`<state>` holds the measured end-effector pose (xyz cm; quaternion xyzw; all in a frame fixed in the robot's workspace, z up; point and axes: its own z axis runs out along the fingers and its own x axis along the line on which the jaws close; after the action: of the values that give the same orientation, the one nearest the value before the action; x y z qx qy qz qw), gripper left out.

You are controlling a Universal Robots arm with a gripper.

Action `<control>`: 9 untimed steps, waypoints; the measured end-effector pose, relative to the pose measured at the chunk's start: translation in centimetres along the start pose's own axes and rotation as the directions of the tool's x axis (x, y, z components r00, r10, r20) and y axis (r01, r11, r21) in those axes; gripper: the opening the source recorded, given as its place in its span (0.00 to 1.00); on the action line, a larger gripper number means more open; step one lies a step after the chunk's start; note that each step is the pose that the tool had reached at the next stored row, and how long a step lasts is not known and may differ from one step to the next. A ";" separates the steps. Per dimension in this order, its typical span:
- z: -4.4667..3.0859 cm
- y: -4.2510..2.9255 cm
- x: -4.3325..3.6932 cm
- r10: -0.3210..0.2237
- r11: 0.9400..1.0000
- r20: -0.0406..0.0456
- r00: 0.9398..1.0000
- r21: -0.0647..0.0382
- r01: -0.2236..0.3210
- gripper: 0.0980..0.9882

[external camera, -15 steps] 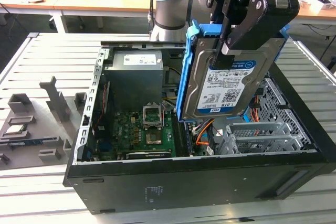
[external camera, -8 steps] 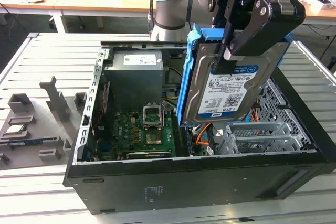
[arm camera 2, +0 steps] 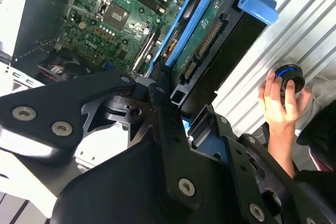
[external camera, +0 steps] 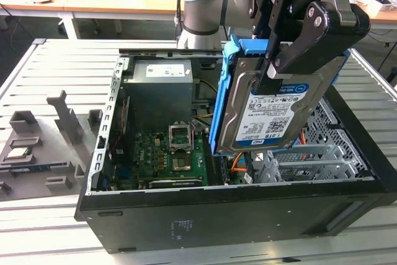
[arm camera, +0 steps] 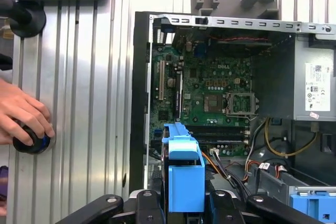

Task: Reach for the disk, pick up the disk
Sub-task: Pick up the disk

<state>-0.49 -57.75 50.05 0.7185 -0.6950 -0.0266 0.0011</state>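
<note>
Black linkage arms of the hand [external camera: 291, 48] are crowding the front of both wrist views, and between them the hand is clamping the disk [external camera: 273, 113], holding it up above the open case [external camera: 186, 215]. The disk is hanging tilted, clear of the case floor, over the drive bay side at the exterior view's right. It is showing a flat silver face with a white-and-blue label full of barcodes, and a bright blue carrier [external camera: 218, 103] is framing its edges. In the second wrist view the disk [arm camera 2: 202, 43] is turning its underside toward the camera: a green circuit board with a row of connector pins, the blue frame wrapping round it and ending in a blue tab. In the first wrist view the blue carrier's end [arm camera: 184, 177] is standing upright between the black fingers [arm camera: 149, 203].

Inside the case a green board [external camera: 167, 153] is lying flat, with a grey power supply [external camera: 160, 91] behind it. The case is sitting on a slatted metal bench [external camera: 56, 60]. A person's hand [arm camera: 23, 116] is resting on a round black-and-blue knob [arm camera: 31, 141] on the bench, well apart from the case.
</note>
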 end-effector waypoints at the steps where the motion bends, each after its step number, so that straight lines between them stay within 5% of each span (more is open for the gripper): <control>1: 0.00 0.01 0.11 0.000 1.000 0.000 1.000 0.000 0.000 0.30; 9: 0.02 -0.11 1.20 0.000 1.000 0.005 1.000 0.000 0.000 0.30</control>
<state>-0.34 -58.95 49.98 0.7185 -0.6950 -0.0285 -0.0008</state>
